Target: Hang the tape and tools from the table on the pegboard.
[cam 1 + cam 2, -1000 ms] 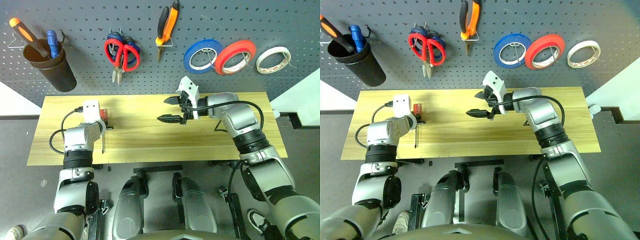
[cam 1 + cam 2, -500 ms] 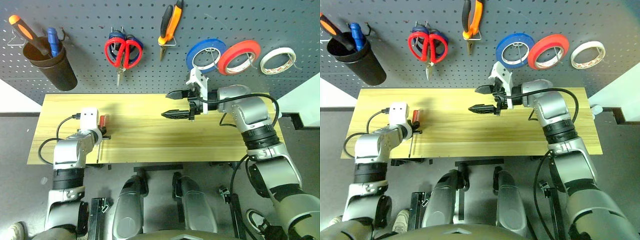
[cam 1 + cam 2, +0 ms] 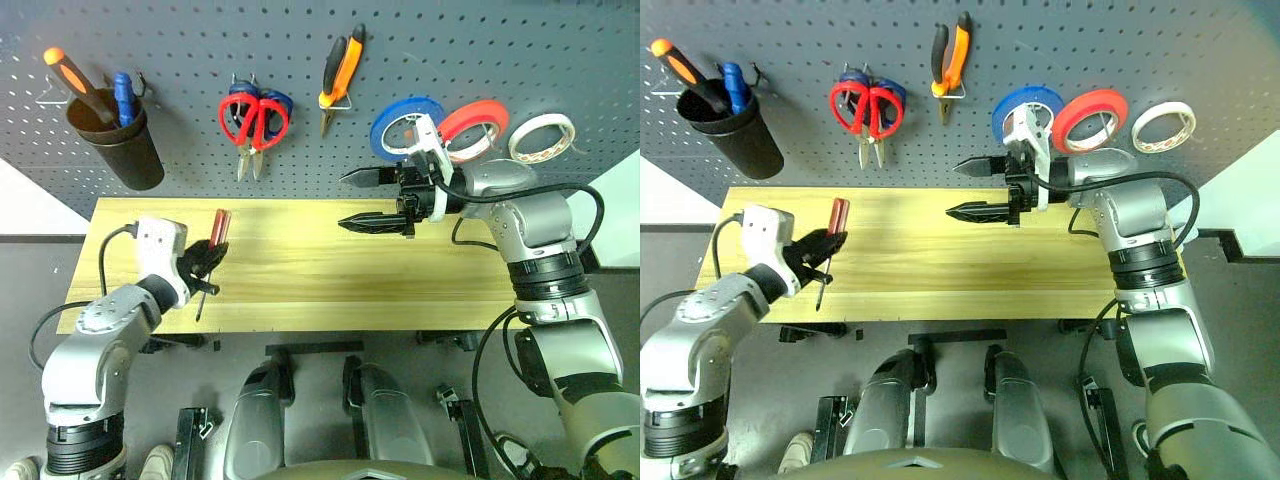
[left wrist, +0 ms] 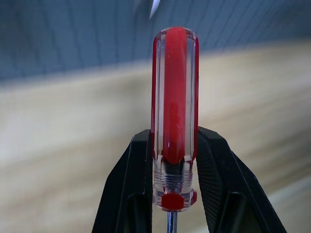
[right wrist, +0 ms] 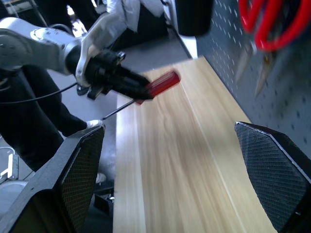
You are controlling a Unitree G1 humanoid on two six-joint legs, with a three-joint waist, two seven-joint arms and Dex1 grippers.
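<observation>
My left gripper (image 3: 205, 262) is shut on the slim red-handled screwdriver (image 3: 218, 226) and holds it off the left part of the table (image 3: 350, 270), handle tilted up toward the pegboard (image 3: 180, 40). In the left wrist view the two fingers (image 4: 130, 194) clamp the base of the screwdriver's handle (image 4: 175, 97). My right gripper (image 3: 342, 200) stands open and empty above the table's middle, pointing left, just below the tape rolls. On the pegboard hang the red-handled scissors (image 3: 253, 118), the orange-and-black pliers (image 3: 338, 70) and the cream tape (image 3: 543, 137).
A dark cup (image 3: 118, 145) at the pegboard's left holds an orange-handled screwdriver (image 3: 72, 78) and a blue-handled tool. Blue tape (image 3: 395, 128) and red tape (image 3: 472, 118) hang right behind my right gripper. Blue-handled scissors (image 3: 280, 100) hang behind the red ones.
My left gripper has lifted the screwdriver off the table and swung its handle upward. My right arm has risen a little toward the tape rolls, still open. The camera has shifted.
</observation>
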